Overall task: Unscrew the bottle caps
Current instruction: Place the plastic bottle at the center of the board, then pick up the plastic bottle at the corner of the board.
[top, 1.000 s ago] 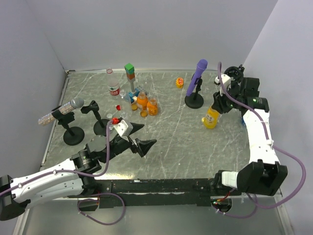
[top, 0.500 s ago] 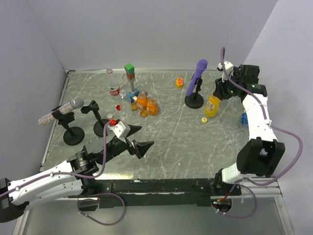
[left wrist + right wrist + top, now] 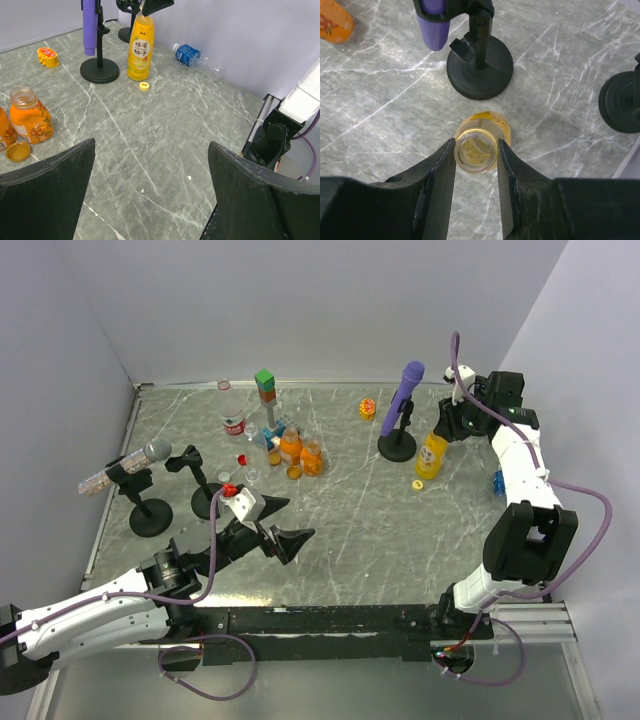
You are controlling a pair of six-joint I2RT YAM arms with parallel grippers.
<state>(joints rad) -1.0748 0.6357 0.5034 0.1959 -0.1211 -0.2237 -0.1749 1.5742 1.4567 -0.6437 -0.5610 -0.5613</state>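
Black-padded left tool [image 3: 151,160] hangs near the front of the counter [image 3: 165,145], spread wide, holding nothing.

Yellow cap [image 3: 144,86] lies loose on the stone, just in front of the yellow bottle [image 3: 140,50]. Blue bottle [image 3: 190,54] lies on its side by the right wall (white cap looks on, though it is small).

Yellow bottle stands upright beside the mic stand [image 3: 99,75], mouth open. Right tool [image 3: 476,148] pinches it at the neck, a pad on either side.

Step in hand, as I read it: this bottle is done and being parked. Next move calls for letting go of the neck and lifting straight up, so the tall bottle is not tipped, then going to a bottle with its cap on; the blue one is closest.

Against a second ago: bottle was nearer and tilted in the right tool, with the cap already on the counter. Now it is farther back, by the stand, and the cap lies about where the bottle had been. Left tool has barely shifted.
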